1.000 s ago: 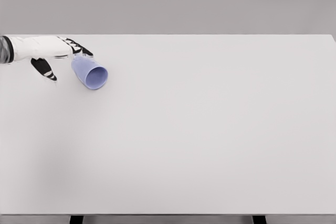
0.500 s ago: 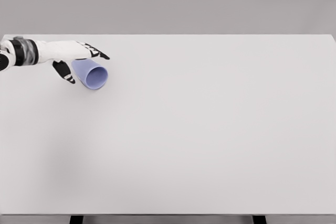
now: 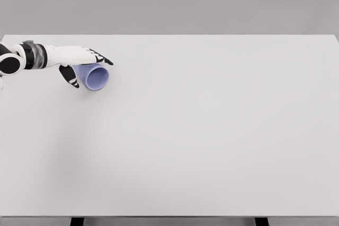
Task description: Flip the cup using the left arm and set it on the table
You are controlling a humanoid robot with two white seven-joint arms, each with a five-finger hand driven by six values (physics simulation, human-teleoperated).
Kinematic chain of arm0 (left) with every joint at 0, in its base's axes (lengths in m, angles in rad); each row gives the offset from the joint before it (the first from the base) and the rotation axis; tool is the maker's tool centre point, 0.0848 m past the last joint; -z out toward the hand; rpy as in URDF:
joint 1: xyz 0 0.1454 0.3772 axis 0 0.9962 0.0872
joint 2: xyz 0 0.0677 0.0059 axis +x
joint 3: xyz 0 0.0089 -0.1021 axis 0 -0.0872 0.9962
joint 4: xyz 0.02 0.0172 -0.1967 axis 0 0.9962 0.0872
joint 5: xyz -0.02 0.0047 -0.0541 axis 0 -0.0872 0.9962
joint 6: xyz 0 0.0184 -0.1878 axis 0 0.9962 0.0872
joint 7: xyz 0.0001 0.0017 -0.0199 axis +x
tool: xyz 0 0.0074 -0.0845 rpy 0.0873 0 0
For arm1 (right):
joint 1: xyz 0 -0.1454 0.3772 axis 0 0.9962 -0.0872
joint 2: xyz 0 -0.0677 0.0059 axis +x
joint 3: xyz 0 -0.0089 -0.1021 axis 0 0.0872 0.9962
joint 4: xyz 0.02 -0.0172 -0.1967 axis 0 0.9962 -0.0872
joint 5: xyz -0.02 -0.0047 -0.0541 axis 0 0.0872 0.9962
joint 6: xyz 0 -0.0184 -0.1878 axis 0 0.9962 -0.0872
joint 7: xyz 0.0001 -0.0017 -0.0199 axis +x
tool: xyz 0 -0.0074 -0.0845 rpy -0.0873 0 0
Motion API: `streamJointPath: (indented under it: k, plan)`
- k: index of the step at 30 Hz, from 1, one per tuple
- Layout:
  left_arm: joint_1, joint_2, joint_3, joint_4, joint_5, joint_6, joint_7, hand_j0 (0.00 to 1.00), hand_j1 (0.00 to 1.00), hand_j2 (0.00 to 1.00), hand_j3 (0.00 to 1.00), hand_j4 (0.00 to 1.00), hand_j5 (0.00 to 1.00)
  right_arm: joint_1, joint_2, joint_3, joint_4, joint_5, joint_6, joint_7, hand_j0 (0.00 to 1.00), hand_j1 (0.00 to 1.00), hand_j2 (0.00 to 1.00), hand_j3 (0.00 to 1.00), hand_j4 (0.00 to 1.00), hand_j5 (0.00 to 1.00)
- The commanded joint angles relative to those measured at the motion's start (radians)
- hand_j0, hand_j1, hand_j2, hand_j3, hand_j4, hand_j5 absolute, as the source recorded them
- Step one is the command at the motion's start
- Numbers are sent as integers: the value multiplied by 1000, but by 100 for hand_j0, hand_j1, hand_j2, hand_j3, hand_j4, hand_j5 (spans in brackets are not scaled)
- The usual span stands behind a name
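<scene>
A: Where's the cup?

B: On its side, mouth toward me, between the left hand's spread fingers above and thumb below. I judge I should close firmly before rotating.

White table w/ dark legs, grey wall behind.

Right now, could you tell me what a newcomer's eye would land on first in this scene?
The lavender cup stands out first: it lies on its side near the far left of the white table, its open mouth facing the camera. Next comes the left hand, reaching in from the left edge and lying over the cup's top, fingers extended across it and thumb below. It is unclear whether the grasp has closed.
</scene>
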Motion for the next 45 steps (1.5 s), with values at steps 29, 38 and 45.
streamJointPath:
  k: [29,38,45]
  plan:
    - [2,-30,10,30,-18,2,2,48,48,48,48,48,48,0,0,0,0,0,1,0,100,100,100,100,100,100]
    - [-8,-15,13,30,236,2,-29,49,49,49,49,49,49,0,0,0,0,0,-1,0,100,100,100,100,100,100]
    - [2,-4,1,28,505,2,-40,51,51,51,51,51,51,0,0,0,0,0,1,0,100,100,100,100,100,100]
